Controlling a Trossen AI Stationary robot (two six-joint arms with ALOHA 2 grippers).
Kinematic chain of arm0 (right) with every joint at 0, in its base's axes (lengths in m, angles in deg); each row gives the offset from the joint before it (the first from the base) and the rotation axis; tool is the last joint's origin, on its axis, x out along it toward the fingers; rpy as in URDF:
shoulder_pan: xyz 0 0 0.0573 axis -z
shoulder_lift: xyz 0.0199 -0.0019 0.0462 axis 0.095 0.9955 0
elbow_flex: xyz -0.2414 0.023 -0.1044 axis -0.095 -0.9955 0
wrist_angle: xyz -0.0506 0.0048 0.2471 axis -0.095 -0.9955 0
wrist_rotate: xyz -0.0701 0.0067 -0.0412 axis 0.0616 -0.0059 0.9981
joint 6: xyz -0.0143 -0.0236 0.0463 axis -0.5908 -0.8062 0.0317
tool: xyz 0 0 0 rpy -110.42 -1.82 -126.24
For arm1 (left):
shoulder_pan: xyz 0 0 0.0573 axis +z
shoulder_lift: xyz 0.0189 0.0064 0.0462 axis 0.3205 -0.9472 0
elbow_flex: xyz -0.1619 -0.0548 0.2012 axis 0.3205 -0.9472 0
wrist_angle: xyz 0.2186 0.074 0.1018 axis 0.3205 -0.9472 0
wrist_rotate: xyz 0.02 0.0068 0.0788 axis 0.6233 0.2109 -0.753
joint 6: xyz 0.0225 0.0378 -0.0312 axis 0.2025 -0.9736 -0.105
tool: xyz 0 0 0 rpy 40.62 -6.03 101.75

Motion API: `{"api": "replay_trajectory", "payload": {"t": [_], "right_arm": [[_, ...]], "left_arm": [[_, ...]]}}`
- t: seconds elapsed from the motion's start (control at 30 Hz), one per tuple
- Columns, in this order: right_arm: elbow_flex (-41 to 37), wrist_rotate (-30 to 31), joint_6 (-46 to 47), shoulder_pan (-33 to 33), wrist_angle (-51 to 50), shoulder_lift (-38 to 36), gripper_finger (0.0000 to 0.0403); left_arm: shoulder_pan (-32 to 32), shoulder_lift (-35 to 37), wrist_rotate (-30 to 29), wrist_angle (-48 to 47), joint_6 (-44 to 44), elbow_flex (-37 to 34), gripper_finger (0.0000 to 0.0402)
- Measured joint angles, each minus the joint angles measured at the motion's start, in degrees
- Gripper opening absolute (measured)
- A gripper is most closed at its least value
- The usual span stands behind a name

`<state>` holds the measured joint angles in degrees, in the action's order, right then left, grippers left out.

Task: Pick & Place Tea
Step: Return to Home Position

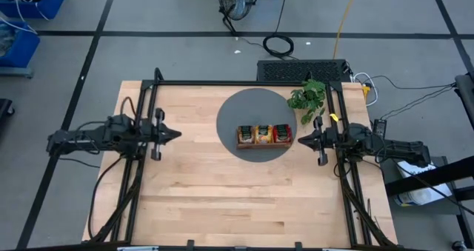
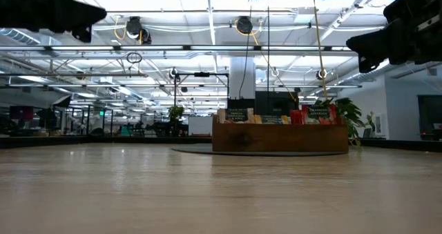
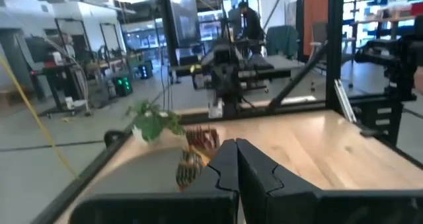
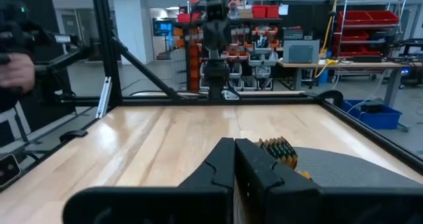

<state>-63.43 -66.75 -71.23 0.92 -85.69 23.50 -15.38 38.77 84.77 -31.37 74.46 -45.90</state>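
- The wooden table (image 1: pixel 222 199) is bare along its front edge and across its front half.
- The left gripper (image 1: pixel 175 134) hangs over the table's left side, about halfway back, raised off the wood and pointing toward the middle. Its fingers (image 3: pixel 225 166) are pressed together and pinch nothing.
- The right gripper (image 1: pixel 301 140) hangs over the right side at about the same depth, also raised, facing the left one. Its fingers (image 4: pixel 221 163) are pressed together too, with nothing between them.
- Between the two grippers, a round grey mat (image 1: pixel 244 106) lies on the back half of the table, near the middle.
- A wooden tray (image 2: pixel 276 141) sits on the front part of the mat, closer to the right gripper.
- The tea (image 1: pixel 281 134) stands on edge in the tray's three sections, red in the right one, orange in the middle, and pokes above the rim.
- A green plant (image 1: pixel 307 97) stands behind the tray, near the back right corner.
- Beyond the table, a person (image 3: pixel 250 22) stands in the room.
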Motion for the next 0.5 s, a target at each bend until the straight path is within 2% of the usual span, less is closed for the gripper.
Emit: {"api": "replay_trajectory", "payload": {"t": [0.3,0.5], "right_arm": [[-0.11,0.16,2.0,0.0,-0.3,-0.03,0.0],[-0.18,3.04,1.32,0.0,-1.22,0.0,0.0]], "left_arm": [[-0.07,5.69,-2.52,6.55,0.34,-12.48,0.0001],[-0.05,6.96,-2.78,1.79,3.57,-13.19,0.0001]]}}
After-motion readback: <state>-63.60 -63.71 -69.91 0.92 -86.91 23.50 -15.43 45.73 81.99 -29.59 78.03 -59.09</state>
